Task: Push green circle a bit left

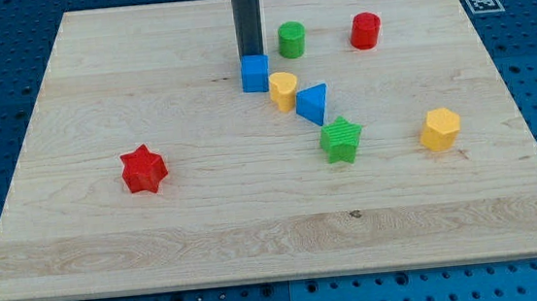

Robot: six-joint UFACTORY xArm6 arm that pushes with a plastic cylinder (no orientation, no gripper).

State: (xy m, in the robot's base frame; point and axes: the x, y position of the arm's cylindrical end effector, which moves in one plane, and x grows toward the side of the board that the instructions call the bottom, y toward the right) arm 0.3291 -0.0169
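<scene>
The green circle stands near the view's top, right of centre. My tip is at the lower end of the dark rod, a little to the left of the green circle and just above the blue cube. The tip looks close to or touching the blue cube's far edge. There is a small gap between the rod and the green circle.
A red cylinder is right of the green circle. A yellow block, a blue triangle and a green star run diagonally down-right from the blue cube. A yellow hexagon sits right; a red star left.
</scene>
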